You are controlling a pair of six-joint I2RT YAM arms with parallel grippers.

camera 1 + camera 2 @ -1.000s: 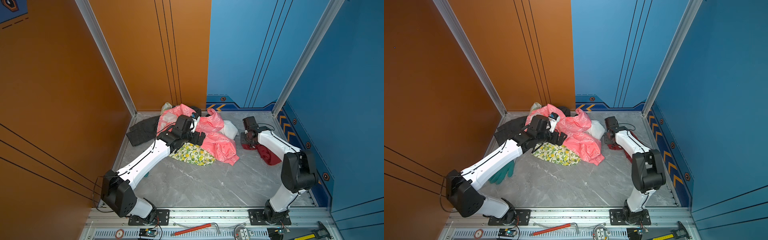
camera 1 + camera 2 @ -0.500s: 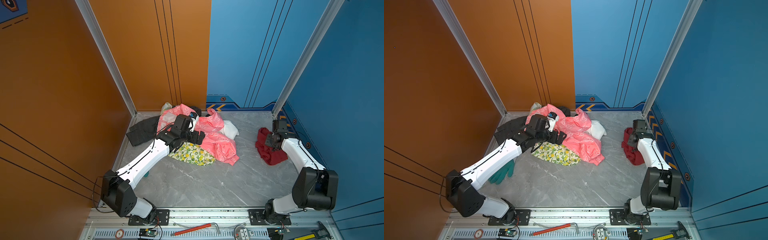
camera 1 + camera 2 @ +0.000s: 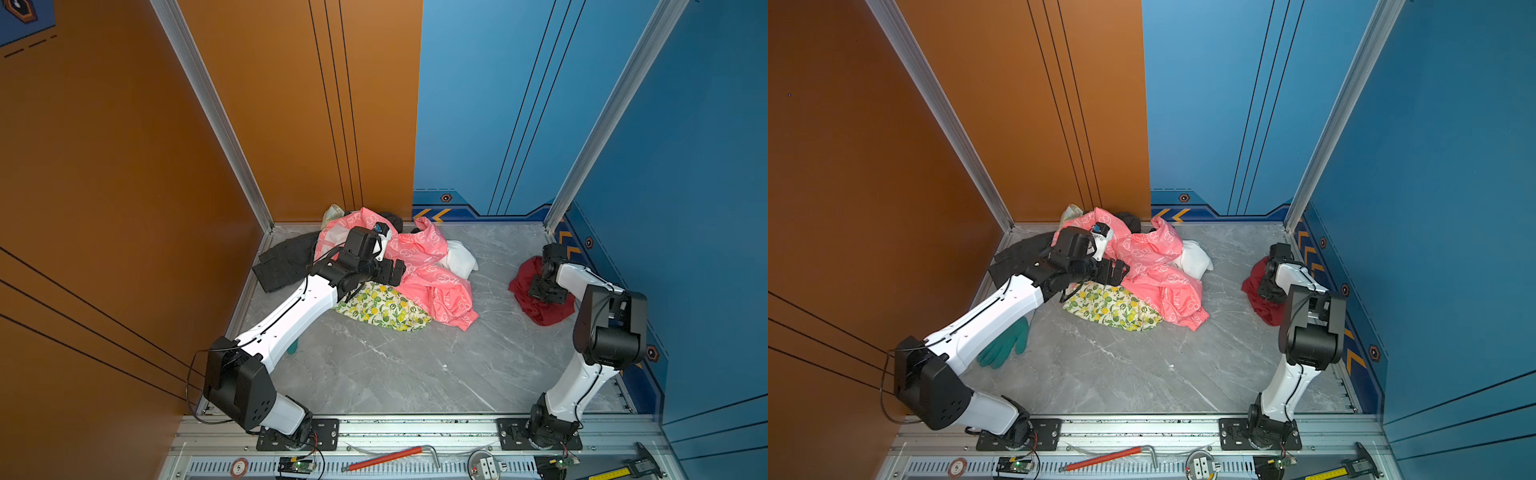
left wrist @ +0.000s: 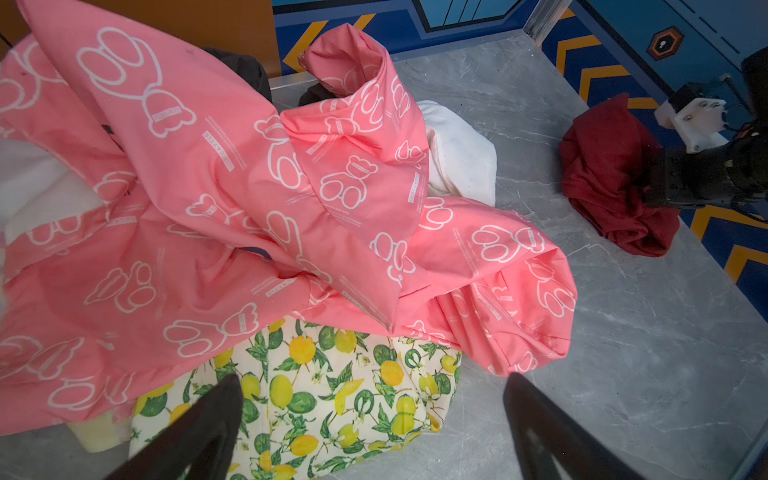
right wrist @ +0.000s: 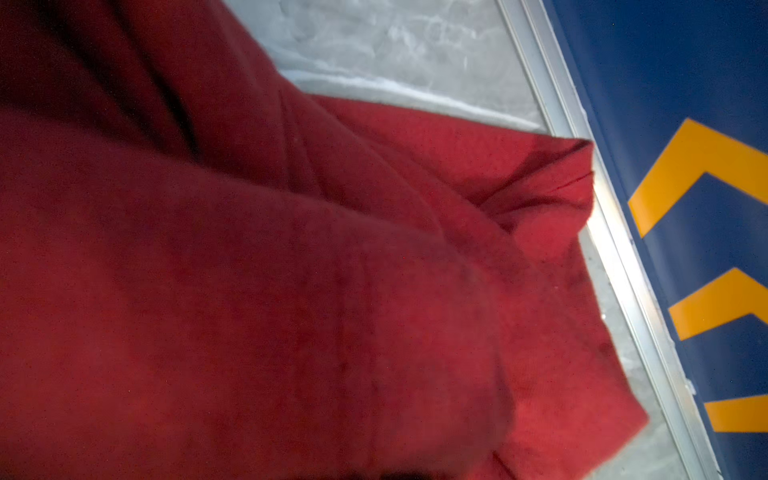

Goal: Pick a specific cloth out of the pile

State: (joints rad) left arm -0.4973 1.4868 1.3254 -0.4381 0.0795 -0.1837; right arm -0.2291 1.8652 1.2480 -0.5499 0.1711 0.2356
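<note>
Right wrist view: maroon fabric of the cloth (image 5: 291, 270) fills the left and middle of the frame; the fingers themselves do not show here
Cloth position: in both top views the cloth (image 3: 547, 313) lies bunched on the grey table (image 3: 415, 365), well apart from the pile (image 3: 419, 266) and just beside the blue side wall (image 3: 665, 208)
Right gripper: the right gripper (image 3: 545, 296) points down into the maroon heap; jaws together, tips buried in the folds, judged to be pinching a fold of the cloth
Left gripper: the left gripper (image 4: 372, 377) hovers at the pile's edge, fingers (image 4: 199, 428) wide apart, holding nothing
Pile contents: pink jacket (image 4: 208, 187), lemon-print fabric (image 4: 332, 407), white piece (image 4: 457, 166), dark grey garment (image 3: 286, 262); no maroon strand reaches back to any of them
Step in hand: judged as setting the separated cloth down and letting go
Method: lower until the fabric rests its own weight on the table, open the jaws fully, then lift straight up so no fold rides up with the gripper
Caution: the wall rail (image 5: 615, 232) lies just beside the cloth's edge; avoid any sideways sweep towards it
Left arm: best held off the jacket so the pile is not dragged
</note>
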